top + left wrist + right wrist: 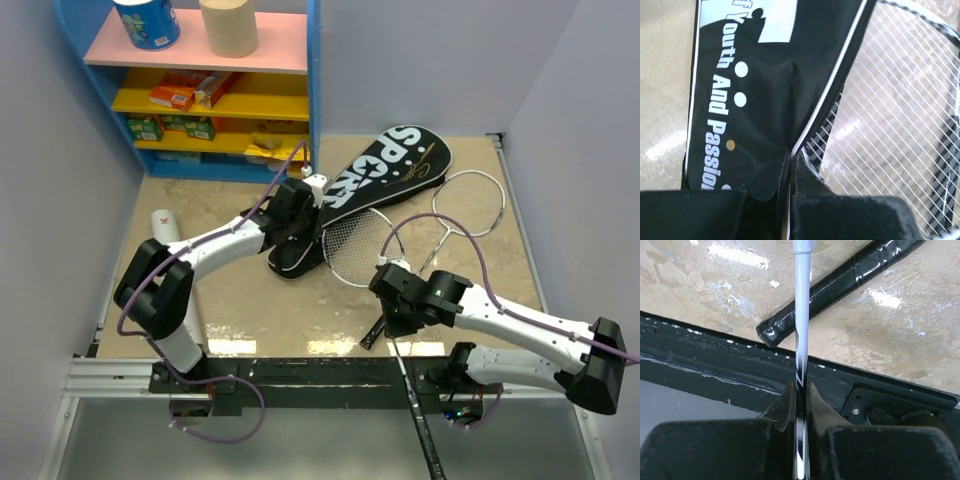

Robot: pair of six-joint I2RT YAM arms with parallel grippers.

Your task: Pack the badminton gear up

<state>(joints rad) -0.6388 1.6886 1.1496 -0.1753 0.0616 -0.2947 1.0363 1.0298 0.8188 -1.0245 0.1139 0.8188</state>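
Black fabric fills most of the left wrist view, cutting the bag (755, 75) off at top and bottom, and only part of its white lettering reads there. The left gripper (791, 167) is closed tight, pinching a fold of the bag's rim beside the zip. Its pads are dark and hard to separate from the cloth. Just right of those fingers the strings of a white-framed racket (890, 125) lie at the bag's mouth; whether slipped inside or merely alongside, I cannot tell. The left arm stretches forward and low, wrist bent down over the bag's narrow end. The right arm folds across toward the middle, and the right gripper (800, 395) is clamped on a thin racket shaft (801, 315), white farther from the fingers and black-striped between them. From above, the gripper's body hides where that shaft meets a head. Beyond the right fingertips a glossy black wrapped handle (840, 285) lies on the tan table (715, 285), apart from the held shaft. The second racket head (470, 200) lies well beyond the right gripper, beside the bag's wide end. The long white tube (163, 224) lies well left of the left gripper, mostly hidden by that arm.
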